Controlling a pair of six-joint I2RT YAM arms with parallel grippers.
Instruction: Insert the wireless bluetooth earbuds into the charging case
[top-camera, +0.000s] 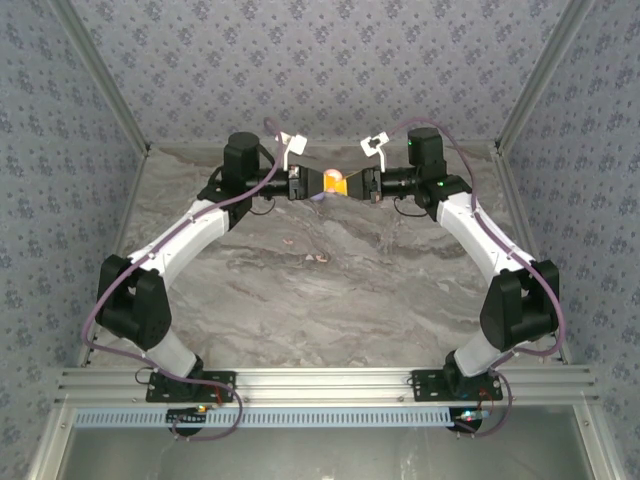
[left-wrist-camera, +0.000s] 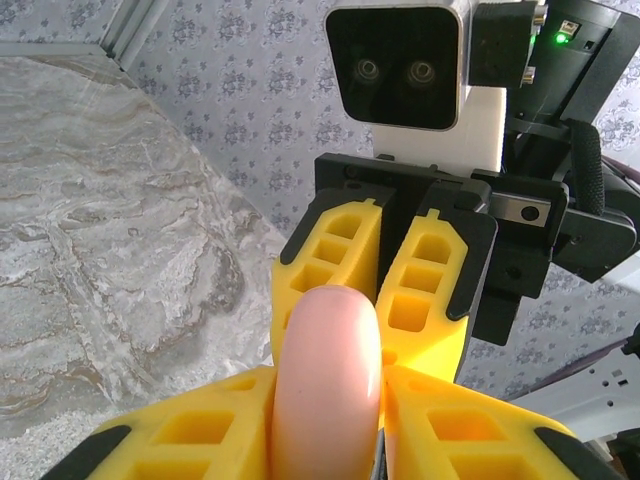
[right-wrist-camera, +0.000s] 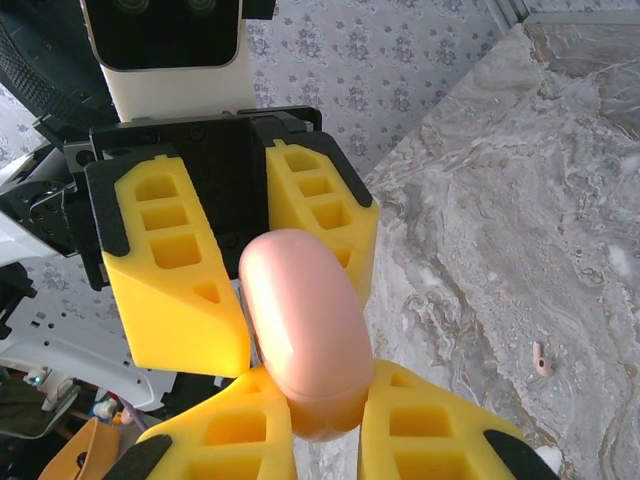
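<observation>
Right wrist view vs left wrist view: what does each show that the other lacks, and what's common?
Right wrist: a pinkish earbud lying loose on the marble table, plus the broad face of the pink charging case. Left wrist: the case seen edge-on, and a green light lit on the right arm. Both: the left gripper and right gripper facing each other, each closed on the case, which is held off the table, with the opposite wrist camera looking back.
</observation>
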